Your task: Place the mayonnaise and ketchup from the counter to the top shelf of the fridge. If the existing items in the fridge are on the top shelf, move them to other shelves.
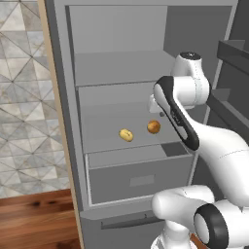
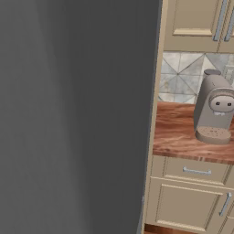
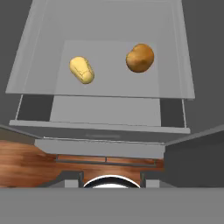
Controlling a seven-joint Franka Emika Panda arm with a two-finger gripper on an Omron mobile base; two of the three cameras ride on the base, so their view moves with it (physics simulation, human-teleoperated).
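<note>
The gripper is open with nothing between its jaws; in the left base view it is hidden behind the white arm (image 1: 194,126), which reaches into the open fridge (image 1: 73,146). Below it in the hand view lie glossy wood floorboards (image 3: 26,164), then the smooth grey bottom drawer (image 3: 105,111). Past that, a flat matte grey shelf (image 3: 43,83) carries the existing items: a yellowish oval (image 3: 82,70) to the left and an orange-brown ball (image 3: 140,57) to the right, well apart. The top shelf (image 1: 116,68) above is plain grey. Off to the side, the wood-grain counter (image 2: 183,132) holds a rounded grey coffee machine (image 2: 214,107) under tiled wall.
</note>
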